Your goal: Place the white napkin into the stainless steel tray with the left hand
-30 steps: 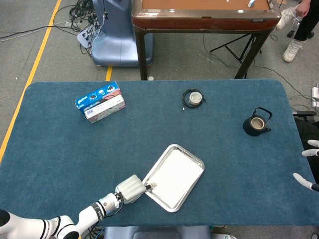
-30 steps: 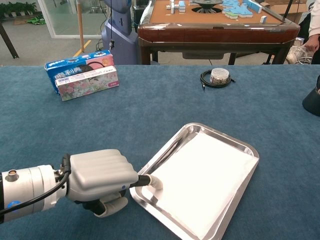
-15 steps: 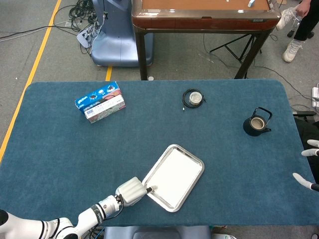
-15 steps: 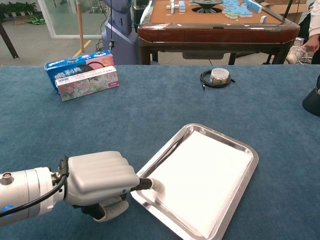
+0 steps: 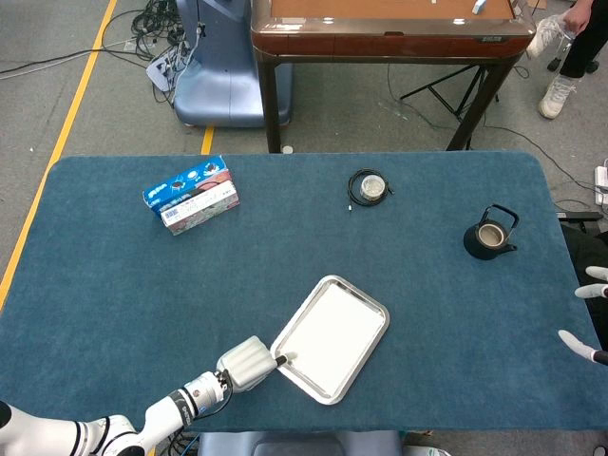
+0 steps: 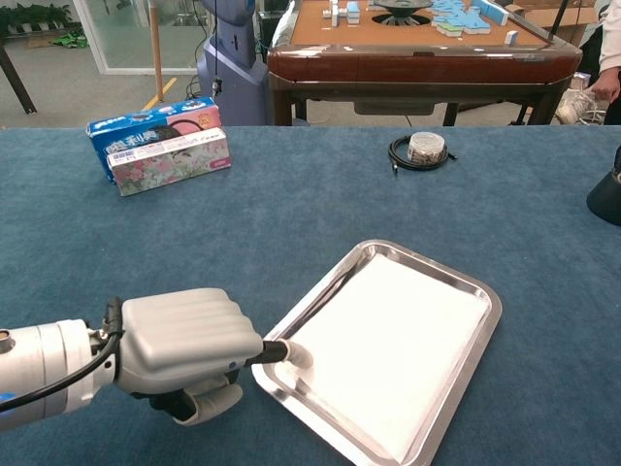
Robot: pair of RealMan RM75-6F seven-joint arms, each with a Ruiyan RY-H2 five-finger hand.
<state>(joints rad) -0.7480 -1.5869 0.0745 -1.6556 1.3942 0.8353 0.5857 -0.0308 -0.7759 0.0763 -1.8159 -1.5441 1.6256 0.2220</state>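
Head view: flat white paper napkin [image 5: 330, 339] lies inside the rectangular stainless steel tray [image 5: 373, 305]; right hand [image 5: 589, 318] shows fingers apart, holding nothing. Chest view: left hand [image 6: 184, 351] rests a fingertip on the napkin's near corner; thin, limp, best held by an edge.

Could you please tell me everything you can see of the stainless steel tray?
The stainless steel tray is a shallow, shiny rectangular pan with rounded corners and a raised rim, lying flat and turned at an angle on the blue table, near its front edge. The white napkin lies spread inside, covering most of its floor. The left hand sits at its near left corner, one fingertip reaching over the rim onto the napkin.
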